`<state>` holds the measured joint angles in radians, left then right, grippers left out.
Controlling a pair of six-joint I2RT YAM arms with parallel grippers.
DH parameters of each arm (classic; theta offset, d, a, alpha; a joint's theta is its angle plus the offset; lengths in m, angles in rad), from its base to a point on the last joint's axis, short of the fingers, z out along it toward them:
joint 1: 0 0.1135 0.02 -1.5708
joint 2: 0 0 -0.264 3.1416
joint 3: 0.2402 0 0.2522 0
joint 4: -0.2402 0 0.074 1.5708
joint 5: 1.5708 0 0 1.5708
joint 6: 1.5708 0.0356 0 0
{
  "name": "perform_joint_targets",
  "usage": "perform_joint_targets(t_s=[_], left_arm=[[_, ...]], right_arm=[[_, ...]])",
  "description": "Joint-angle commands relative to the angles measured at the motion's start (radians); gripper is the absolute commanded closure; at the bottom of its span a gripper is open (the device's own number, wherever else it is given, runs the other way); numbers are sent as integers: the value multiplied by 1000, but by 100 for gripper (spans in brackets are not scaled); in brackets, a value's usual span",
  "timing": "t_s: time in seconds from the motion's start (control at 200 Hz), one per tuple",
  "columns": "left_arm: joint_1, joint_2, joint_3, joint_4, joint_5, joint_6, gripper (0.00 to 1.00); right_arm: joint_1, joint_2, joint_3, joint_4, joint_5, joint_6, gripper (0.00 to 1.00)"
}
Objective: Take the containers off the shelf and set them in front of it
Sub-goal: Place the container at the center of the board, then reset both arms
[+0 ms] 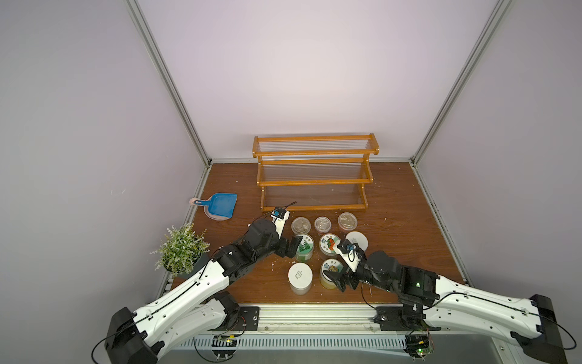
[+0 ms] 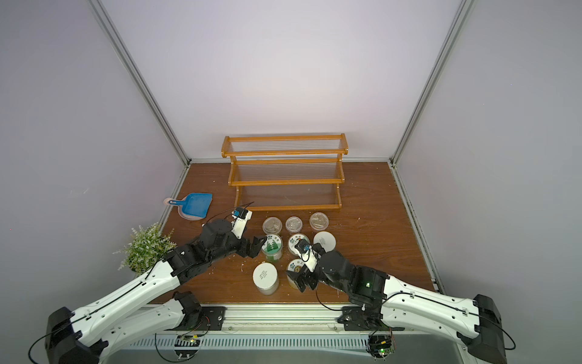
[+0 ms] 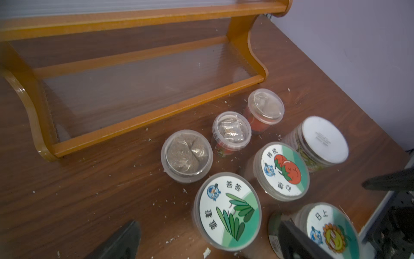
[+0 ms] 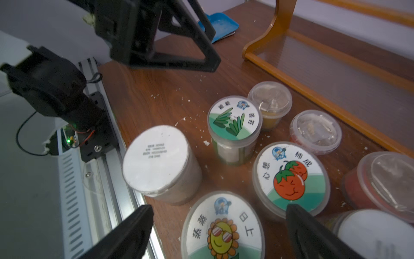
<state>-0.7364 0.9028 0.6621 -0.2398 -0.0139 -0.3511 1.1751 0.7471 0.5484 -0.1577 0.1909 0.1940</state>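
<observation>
The shelf (image 1: 315, 173) stands at the back with all three tiers bare. All containers stand on the table in front of it: three short cups (image 1: 322, 223) in a row, then taller jars. My left gripper (image 3: 208, 244) is open, its fingers in the air to the left of the leaf-lidded jar (image 3: 227, 210) and apart from it. My right gripper (image 4: 221, 233) is open too, with the sunflower-lidded jar (image 4: 221, 226) below its fingers, untouched. The tomato-lidded jar (image 4: 291, 177) and a white-lidded jar (image 4: 156, 159) stand beside it.
A blue dustpan (image 1: 220, 206) lies left of the shelf and a potted plant (image 1: 181, 249) stands by the left arm. Another white-lidded jar (image 1: 356, 240) sits at the right of the group. A metal rail (image 1: 315, 315) borders the table's front edge.
</observation>
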Motion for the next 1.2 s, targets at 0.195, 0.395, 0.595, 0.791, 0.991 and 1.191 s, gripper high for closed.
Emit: perform_joint_targets(t_s=[0.195,0.395,0.595,0.791,0.991,1.191], left_arm=[[177,-26,-13,79,-92,57,1],[425,55,-44,222,115,56,1],[547,170,-73,359,79,77,1],[595,201,-162,533,-122,198,0],[672,372,-279,872,-148,295,1],[676,534,-282,1082,-164,321,0]], right_arm=[[-455,-24,113,-69,-49,-54,1],[-798,-1,86,-12,-416,-65,1],[-1079,92,86,33,-608,-47,1],[-1120,116,15,143,-244,-79,1],[-1150,174,-123,416,-75,-72,1],[-1148,337,-236,725,-77,-80,1]])
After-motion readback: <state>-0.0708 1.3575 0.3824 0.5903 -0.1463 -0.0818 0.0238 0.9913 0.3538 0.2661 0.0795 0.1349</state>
